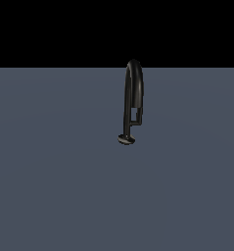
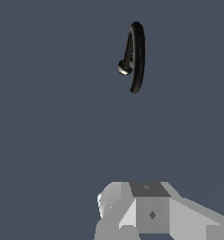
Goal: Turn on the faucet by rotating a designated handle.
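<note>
The faucet is a glossy black inverted-U pipe standing upright on a small round disc base on the grey floor. The handle is a short thin bar branching off low on the stem, toward the exterior view's right. The arm does not show in the exterior view. In the wrist view the faucet appears from above, some way off, and the handle cannot be made out there. Grey blocky parts of my gripper fill the picture's edge, well apart from the faucet. Its fingertips are not distinguishable.
A flat, plain grey-blue floor stretches around the faucet on all sides. Beyond its far edge there is only black background.
</note>
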Robot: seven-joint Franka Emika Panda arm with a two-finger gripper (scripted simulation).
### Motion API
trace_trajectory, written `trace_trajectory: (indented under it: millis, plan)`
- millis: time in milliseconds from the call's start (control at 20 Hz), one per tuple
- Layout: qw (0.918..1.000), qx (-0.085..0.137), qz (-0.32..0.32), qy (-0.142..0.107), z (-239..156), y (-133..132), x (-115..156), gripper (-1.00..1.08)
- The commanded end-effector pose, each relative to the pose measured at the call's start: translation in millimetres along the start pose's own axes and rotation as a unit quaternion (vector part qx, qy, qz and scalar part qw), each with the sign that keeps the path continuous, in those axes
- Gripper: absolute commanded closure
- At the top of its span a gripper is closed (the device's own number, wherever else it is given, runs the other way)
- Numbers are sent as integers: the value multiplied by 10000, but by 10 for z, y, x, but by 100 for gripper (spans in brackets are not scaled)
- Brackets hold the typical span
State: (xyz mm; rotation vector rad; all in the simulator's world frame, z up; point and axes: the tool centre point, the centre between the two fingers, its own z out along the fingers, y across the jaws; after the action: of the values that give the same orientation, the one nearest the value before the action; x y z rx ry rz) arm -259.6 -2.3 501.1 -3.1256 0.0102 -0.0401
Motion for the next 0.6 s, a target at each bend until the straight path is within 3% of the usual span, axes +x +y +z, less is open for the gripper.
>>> trace_trajectory:
  millis: [0, 550]
  plan:
    - [10000, 0, 0, 0, 0, 0, 0, 108]
    - [9995, 161, 181, -184, 17, -8, 168, 108]
